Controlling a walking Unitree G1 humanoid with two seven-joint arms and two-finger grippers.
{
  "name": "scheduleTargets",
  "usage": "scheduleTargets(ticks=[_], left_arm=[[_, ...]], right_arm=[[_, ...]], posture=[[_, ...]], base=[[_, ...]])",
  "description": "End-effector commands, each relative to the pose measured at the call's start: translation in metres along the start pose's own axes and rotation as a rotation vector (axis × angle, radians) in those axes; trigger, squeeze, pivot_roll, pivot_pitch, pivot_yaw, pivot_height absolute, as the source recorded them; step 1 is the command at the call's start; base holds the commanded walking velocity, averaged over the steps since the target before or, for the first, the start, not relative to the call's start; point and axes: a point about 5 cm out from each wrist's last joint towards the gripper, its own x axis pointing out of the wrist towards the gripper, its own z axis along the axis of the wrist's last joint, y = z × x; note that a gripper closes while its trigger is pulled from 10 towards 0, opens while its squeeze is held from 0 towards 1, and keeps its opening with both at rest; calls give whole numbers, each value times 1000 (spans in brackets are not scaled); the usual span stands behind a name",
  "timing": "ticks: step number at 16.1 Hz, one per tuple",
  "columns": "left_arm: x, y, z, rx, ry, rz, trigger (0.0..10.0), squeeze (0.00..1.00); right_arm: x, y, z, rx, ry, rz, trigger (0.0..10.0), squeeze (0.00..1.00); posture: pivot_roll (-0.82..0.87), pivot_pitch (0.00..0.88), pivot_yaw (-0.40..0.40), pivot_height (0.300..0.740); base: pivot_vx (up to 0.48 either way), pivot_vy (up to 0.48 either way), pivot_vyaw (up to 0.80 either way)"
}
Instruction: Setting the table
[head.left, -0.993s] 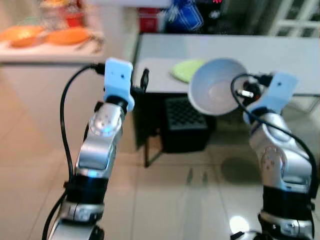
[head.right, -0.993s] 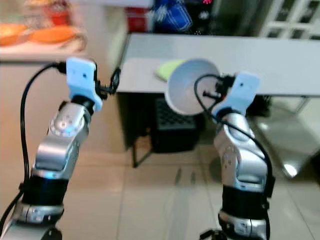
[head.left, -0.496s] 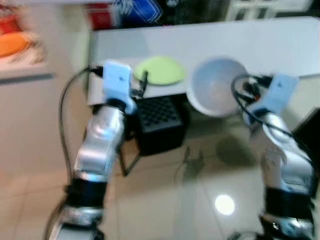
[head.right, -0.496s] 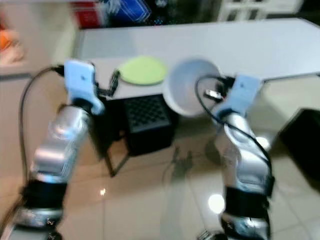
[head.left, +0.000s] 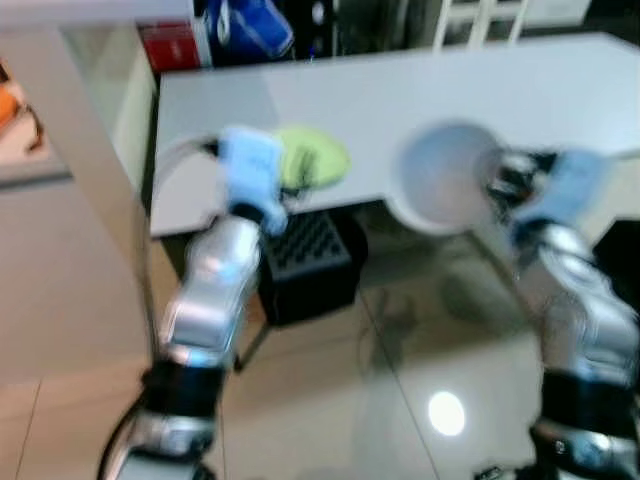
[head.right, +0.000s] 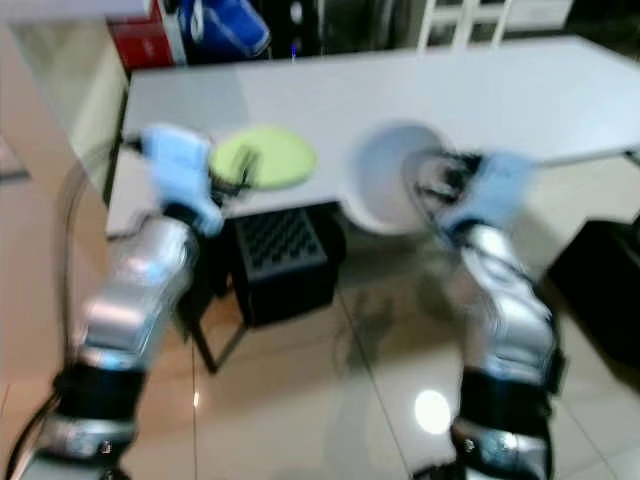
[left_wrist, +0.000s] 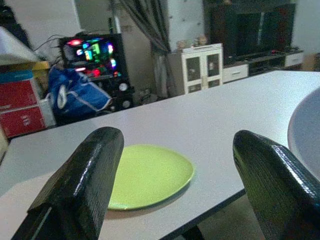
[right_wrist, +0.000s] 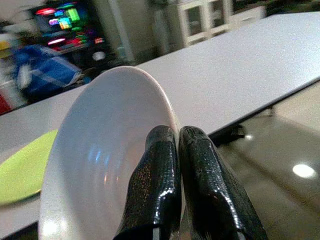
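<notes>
A green plate (left_wrist: 147, 175) lies on the white table (left_wrist: 240, 117).

Two silver arms — left arm (head.left: 210, 300), right arm (head.left: 580, 320) — are capped by pale blue wrist blocks, trailed by black cables, and ended in glossy, pebbled black fingers (left_wrist: 80, 195).

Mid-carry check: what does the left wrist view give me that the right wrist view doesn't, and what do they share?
Left wrist alone: the left gripper open, its fingers framing the near table edge, and a dark cabinet at the back.

Right wrist alone: the right gripper shut on the white bowl by its rim, with shiny floor beyond the table.

Both: the white table, the green plate on it, and the blue bag behind.
</notes>
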Motion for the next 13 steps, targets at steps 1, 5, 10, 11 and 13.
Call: scheduleTargets(ticks=[1, 5, 10, 11, 13], left_arm=[[-1, 11, 4, 12, -7, 37, 10000, 0], [-1, 11, 3, 13, -3, 36, 10000, 0], [-1, 11, 4, 15, -4, 33, 10000, 0], [0, 11, 4, 16, -5, 34, 10000, 0], [0, 12, 5, 22, -7, 33, 10000, 0]], right_arm=[[0, 14, 13, 20, -54, 55, 10000, 0], [1, 15, 14, 23, -52, 65, 10000, 0], [2, 17, 13, 6, -47, 73, 10000, 0], [2, 19, 12, 3, -41, 84, 10000, 0], [2, 21, 11, 8, -31, 95, 10000, 0]], posture=[[-23, 0, -22, 740], [-24, 0, -26, 740], [-23, 0, -27, 740], [-22, 0, -27, 740], [-18, 0, -28, 740]], base=[[337, 0, 0], [343, 0, 0], [360, 0, 0], [368, 0, 0], [366, 0, 400]])
